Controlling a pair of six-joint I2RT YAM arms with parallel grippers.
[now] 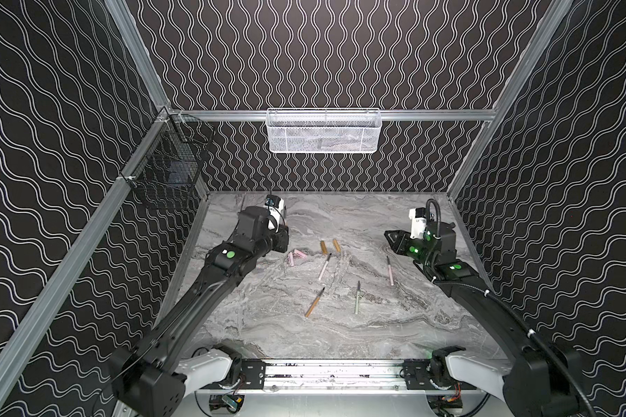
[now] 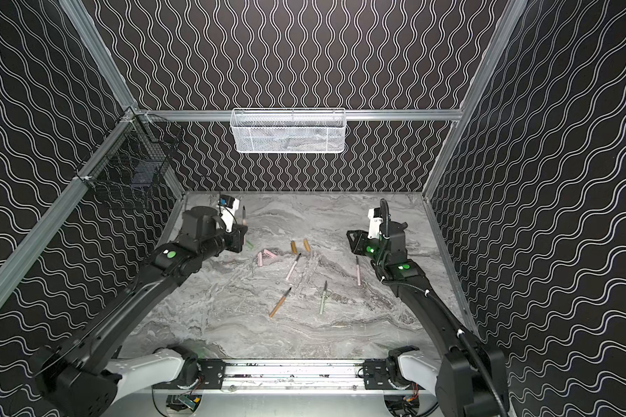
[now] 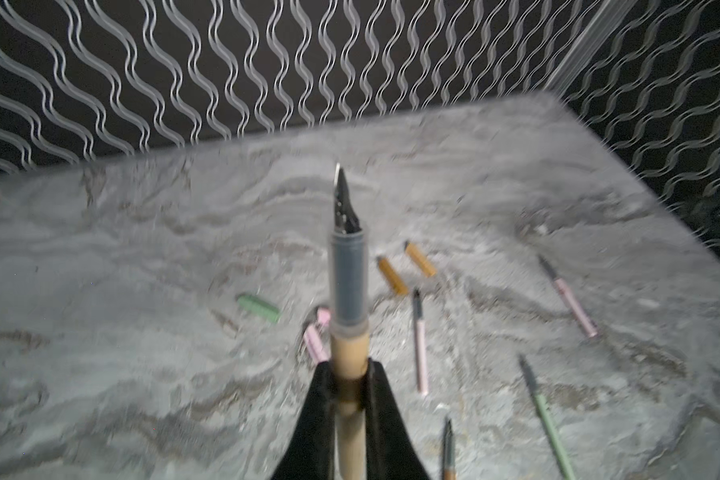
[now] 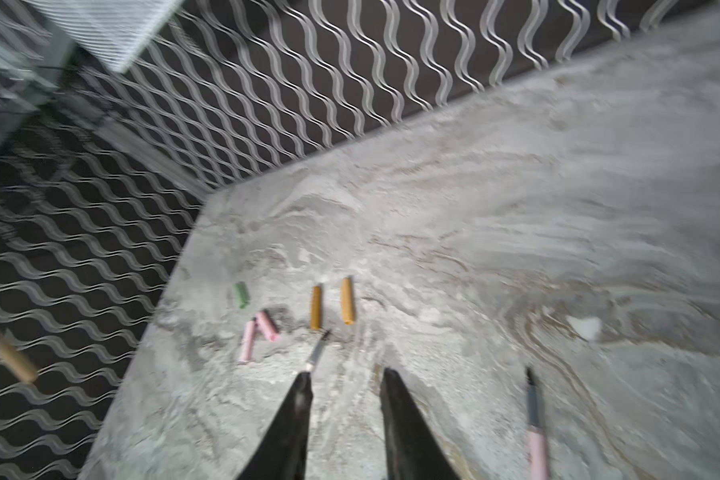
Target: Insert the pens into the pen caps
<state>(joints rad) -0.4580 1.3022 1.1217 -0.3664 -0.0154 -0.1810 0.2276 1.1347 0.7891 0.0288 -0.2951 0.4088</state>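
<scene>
My left gripper [image 3: 348, 368] is shut on a tan pen [image 3: 348, 345] whose dark tip points upward; in a top view the tip [image 2: 244, 213] sticks up above the gripper at the back left. My right gripper [image 4: 346, 376] hangs open and empty above the table, back right [image 1: 389, 236]. On the marble lie two pink pens [image 1: 324, 267] [image 1: 390, 271], a tan pen [image 1: 314, 302] and a green pen [image 1: 357, 299]. The pen caps lie behind them: two tan [image 1: 323, 247] [image 1: 336, 245], two pink [image 1: 290, 259] [image 1: 300, 253], and a green one [image 3: 258, 307] under my left arm.
A white mesh basket [image 1: 323, 131] hangs on the back wall and a black wire basket [image 1: 167, 169] on the left wall. The arm bases sit on an aluminium rail [image 1: 333, 373] along the table's front edge. Patterned walls close in three sides.
</scene>
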